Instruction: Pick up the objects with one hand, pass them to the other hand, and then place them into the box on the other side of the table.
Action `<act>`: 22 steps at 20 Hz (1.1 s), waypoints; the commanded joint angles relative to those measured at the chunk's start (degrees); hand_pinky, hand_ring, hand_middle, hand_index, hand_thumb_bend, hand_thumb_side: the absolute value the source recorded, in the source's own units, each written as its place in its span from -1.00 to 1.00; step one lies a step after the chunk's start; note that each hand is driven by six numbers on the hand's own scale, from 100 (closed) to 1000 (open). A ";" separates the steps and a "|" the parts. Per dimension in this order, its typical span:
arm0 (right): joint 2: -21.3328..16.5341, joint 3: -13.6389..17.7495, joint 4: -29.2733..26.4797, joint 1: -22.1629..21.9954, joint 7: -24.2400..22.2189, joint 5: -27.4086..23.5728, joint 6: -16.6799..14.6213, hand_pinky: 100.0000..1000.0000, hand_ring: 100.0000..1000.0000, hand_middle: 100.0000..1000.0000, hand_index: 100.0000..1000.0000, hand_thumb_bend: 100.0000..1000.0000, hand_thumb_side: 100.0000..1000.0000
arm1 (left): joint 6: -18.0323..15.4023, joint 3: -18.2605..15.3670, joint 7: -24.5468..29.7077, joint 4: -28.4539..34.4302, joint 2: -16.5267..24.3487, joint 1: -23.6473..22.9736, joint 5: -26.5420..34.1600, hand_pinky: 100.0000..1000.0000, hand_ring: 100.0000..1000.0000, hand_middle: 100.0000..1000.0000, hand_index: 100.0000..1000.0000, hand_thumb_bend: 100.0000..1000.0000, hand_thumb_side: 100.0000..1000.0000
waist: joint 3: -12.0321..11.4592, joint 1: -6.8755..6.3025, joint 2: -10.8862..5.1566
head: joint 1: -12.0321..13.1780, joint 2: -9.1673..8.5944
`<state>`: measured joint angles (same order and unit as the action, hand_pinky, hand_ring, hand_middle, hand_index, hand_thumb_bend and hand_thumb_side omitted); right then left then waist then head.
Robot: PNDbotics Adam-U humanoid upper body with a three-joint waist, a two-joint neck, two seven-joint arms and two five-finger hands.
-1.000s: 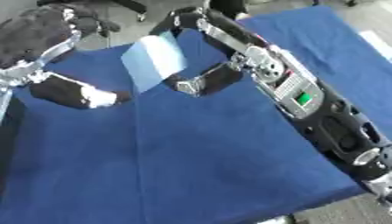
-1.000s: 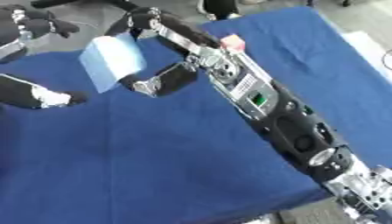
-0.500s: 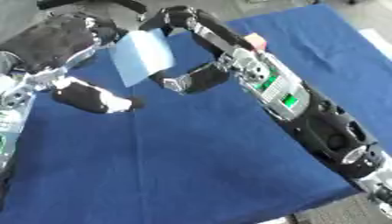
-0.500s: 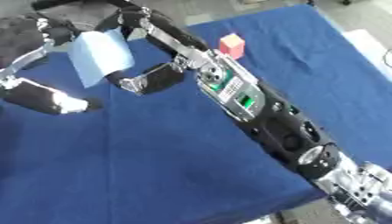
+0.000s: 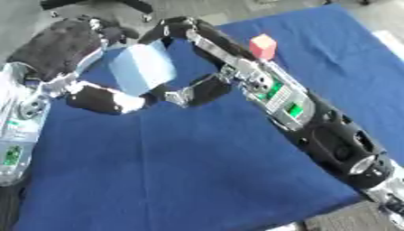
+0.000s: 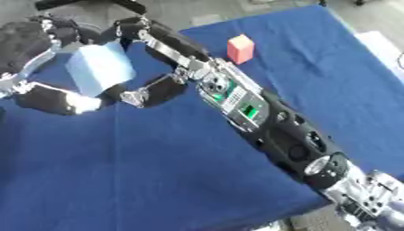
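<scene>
Black fingers of the right hand (image 5: 185, 88) curl around the right side of a pale blue block (image 5: 143, 67); the thumb lies under the block's lower edge and the fingers arch over its top edge. The left hand (image 5: 87, 54) closes in on the same block from the left: its fingers are still open near the upper left corner, and its thumb, black with a white tip, runs beneath the lower left edge. Only the right hand is thus clamped on the block.

Block description: flat-faced, rectangular, light blue, plain surface, tilted with its broad face toward the camera. It is held above the far left part of the table (image 5: 197, 171), clear of the surface.

Surroundings: the table is covered with a dark blue cloth. A small red cube (image 6: 240, 48) stands upright on the cloth to the right of the right hand, well apart from the block. The right forearm, black with silver joints and green lights, crosses the table diagonally from the lower right corner and covers part of the cloth. Grey floor shows beyond the far edge of the table.
</scene>
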<state>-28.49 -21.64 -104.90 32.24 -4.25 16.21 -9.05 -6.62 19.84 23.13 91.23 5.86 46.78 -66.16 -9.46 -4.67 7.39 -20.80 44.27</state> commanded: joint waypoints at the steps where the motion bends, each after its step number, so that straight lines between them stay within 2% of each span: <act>1: -0.02 -0.18 -1.28 0.64 -0.15 0.54 -0.22 0.70 0.12 -0.45 0.20 -0.96 -0.95 | 1.05 -1.06 -1.45 1.09 -0.39 0.75 -0.54 0.67 0.29 0.15 0.61 0.08 0.28 | -0.05 -0.46 -1.06 | 0.17 -0.15; 9: 0.12 -0.31 -1.25 0.49 -0.39 0.75 -0.08 0.70 0.12 -0.45 0.21 -0.97 -0.94 | 2.91 -0.88 -4.13 1.61 -0.66 0.42 0.68 0.43 -0.02 -0.23 0.31 -0.10 0.01 | 0.00 -0.47 -1.03 | 0.11 -0.15; 12: 0.13 -0.31 -1.24 0.46 -0.43 0.71 -0.07 0.70 0.12 -0.45 0.21 -0.97 -0.94 | 3.33 -0.79 -4.82 1.75 -0.72 0.32 1.30 0.37 -0.06 -0.29 0.25 -0.20 -0.12 | 0.01 -0.46 -1.02 | 0.10 -0.15; 15: 0.16 -0.34 -1.16 0.42 -0.52 0.60 -0.05 0.70 0.12 -0.44 0.22 -0.98 -0.94 | 3.94 -0.79 -5.95 1.95 -0.82 0.22 1.96 0.29 -0.11 -0.35 0.17 -0.41 -0.30 | -0.02 -0.43 -1.00 | 0.03 -0.15; 17: 0.15 -0.34 -1.12 0.42 -0.60 0.50 -0.05 0.70 0.12 -0.44 0.22 -0.98 -0.94 | 4.35 -0.72 -6.82 2.06 -0.93 0.19 2.55 0.25 -0.13 -0.39 0.12 -0.67 -0.50 | -0.02 -0.43 -1.00 | 0.02 -0.15; 20: 0.11 -0.40 -1.12 0.39 -1.09 0.44 -0.19 0.71 0.13 -0.40 0.25 -0.95 -0.92 | 4.69 -0.56 -7.54 2.03 -1.03 0.17 3.27 0.26 -0.14 -0.40 0.10 -0.93 -0.71 | 0.01 -0.43 -1.00 | -0.07 -0.15; 22: 0.08 -0.44 -1.17 0.37 -1.65 0.34 -0.45 0.71 0.14 -0.35 0.29 -0.90 -0.90 | 4.81 -0.57 -7.86 2.04 -1.07 0.15 3.50 0.25 -0.14 -0.41 0.09 -1.00 -0.81 | 0.03 -0.44 -1.02 | -0.09 -0.15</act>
<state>-28.33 -21.05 -104.90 32.27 -4.89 16.87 -9.05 -2.30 20.35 16.22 91.94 4.47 45.65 -62.80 -9.44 -4.67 7.39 -20.83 44.27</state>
